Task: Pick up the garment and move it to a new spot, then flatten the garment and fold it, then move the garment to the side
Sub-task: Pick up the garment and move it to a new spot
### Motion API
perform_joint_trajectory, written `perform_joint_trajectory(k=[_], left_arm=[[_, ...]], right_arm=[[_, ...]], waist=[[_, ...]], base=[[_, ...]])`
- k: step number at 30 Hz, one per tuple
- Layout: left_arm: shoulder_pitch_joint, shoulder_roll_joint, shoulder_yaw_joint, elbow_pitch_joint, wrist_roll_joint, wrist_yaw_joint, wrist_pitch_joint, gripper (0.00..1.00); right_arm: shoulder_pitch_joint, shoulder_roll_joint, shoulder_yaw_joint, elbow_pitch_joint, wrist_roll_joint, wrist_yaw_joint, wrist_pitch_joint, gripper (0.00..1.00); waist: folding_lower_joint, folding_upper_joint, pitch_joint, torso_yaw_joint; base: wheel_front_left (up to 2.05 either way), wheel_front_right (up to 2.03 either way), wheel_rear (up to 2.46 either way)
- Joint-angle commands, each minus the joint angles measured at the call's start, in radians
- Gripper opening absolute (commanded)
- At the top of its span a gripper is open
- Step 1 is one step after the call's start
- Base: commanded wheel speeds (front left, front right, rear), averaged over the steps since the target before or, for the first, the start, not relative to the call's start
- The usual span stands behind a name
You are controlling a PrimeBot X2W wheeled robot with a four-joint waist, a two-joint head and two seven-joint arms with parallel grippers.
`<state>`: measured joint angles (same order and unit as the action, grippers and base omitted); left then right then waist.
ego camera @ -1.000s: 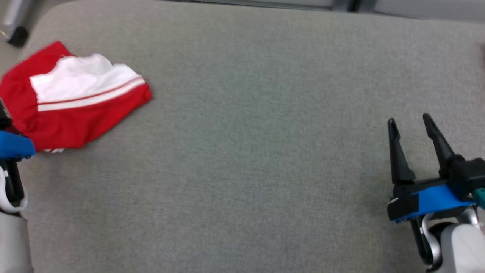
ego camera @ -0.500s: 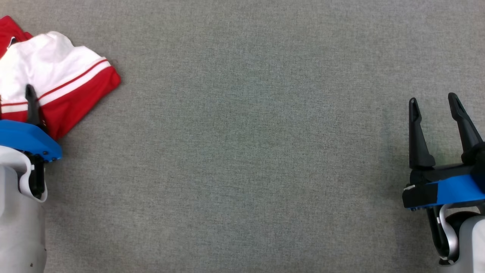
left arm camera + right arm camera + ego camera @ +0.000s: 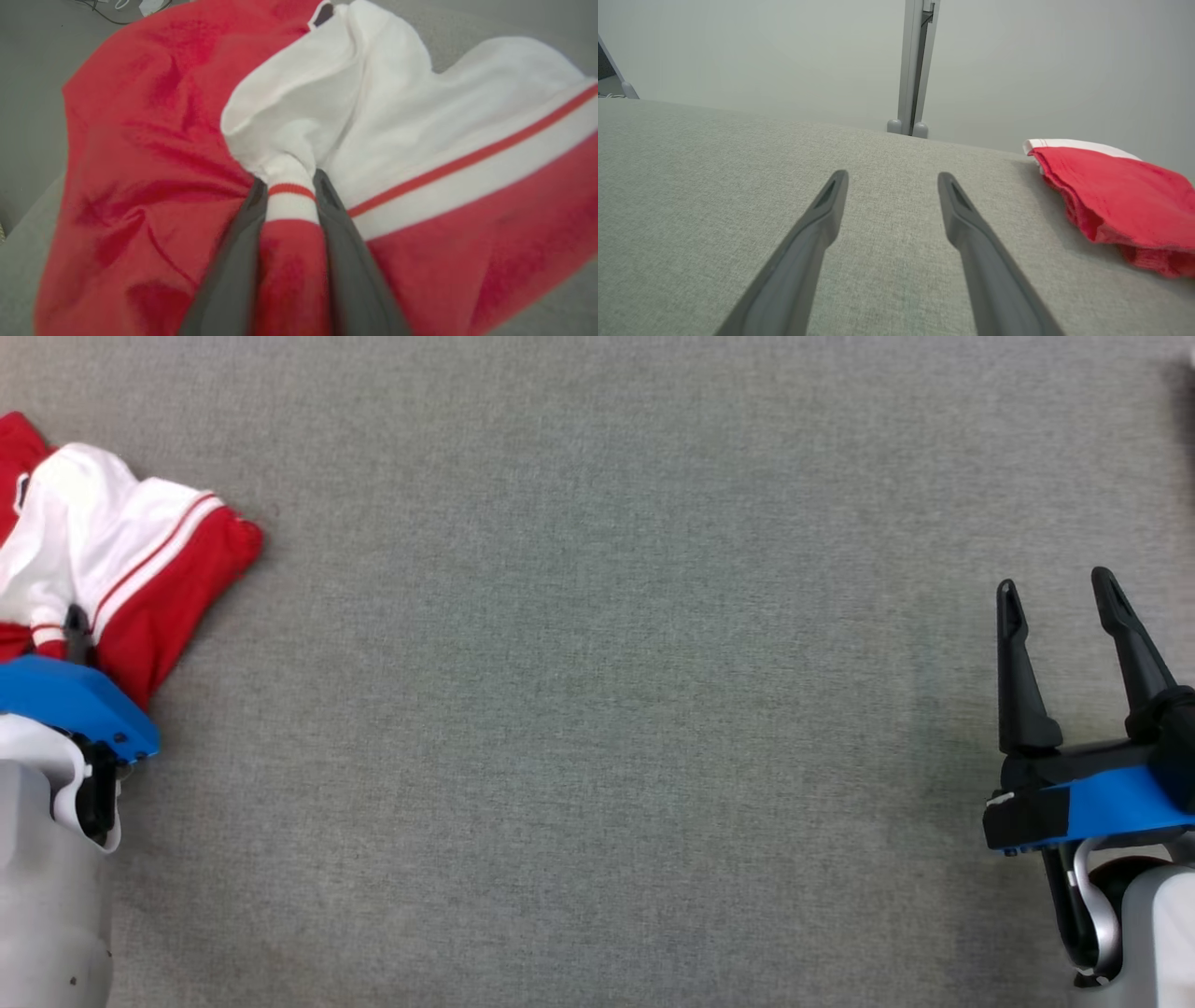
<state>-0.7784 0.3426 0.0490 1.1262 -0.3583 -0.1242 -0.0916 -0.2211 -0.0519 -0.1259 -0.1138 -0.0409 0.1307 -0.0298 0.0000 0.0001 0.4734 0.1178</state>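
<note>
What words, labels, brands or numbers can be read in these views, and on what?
None can be read.
The garment has a dark mark on its red part in the head view: too small to tell if it is lettering.
The table bears no writing.

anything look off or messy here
Only the garment: it lies crumpled at the left of the grey table, not flat, with a fold pinched between the fingers of the left gripper. Nothing looks torn or spilled; the right gripper hangs open.

Lab-like room: cloth-covered table [image 3: 597,709], bare partition wall [image 3: 1041,65].
</note>
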Motion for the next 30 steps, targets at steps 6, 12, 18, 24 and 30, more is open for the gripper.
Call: perform_joint_trajectory(k=[6, 12, 18, 24, 30], left_arm=[[-0.001, 0.009, -0.007, 0.016, -0.004, -0.005, -0.083, 0.0], [-0.05, 0.027, -0.04, -0.069, 0.024, -0.007, -0.156, 0.0], [-0.078, 0.009, -0.089, -0.242, 0.048, -0.008, -0.172, 0.0], [-0.078, -0.03, -0.151, -0.453, 0.06, -0.007, -0.159, 0.0], [-0.04, -0.097, -0.236, -0.655, 0.076, -0.006, -0.084, 0.0]], right_arm=[[0.018, -0.001, -0.009, 0.036, 0.025, 0.0, -0.031, 1.0], [0.034, 0.001, -0.006, 0.101, 0.063, 0.0, -0.069, 1.0], [0.057, 0.001, 0.002, 0.166, 0.112, 0.0, -0.107, 1.0], [0.062, 0.001, 0.011, 0.216, 0.144, 0.0, -0.141, 1.0], [0.06, 0.001, 0.016, 0.257, 0.173, 0.0, -0.168, 1.0]], waist=[[0.0, -0.0001, -0.07, -0.041], [0.0, -0.0001, -0.147, -0.083], [0.0, -0.0001, -0.213, -0.129], [0.0, -0.0001, -0.242, -0.188], [0.0, -0.0001, -0.242, -0.249]], base=[[0.0, 0.0, 0.0], [0.0, 0.0, 0.0], [0.0, 0.0, 0.0], [0.0, 0.0, 0.0], [0.0, 0.0, 0.0]])
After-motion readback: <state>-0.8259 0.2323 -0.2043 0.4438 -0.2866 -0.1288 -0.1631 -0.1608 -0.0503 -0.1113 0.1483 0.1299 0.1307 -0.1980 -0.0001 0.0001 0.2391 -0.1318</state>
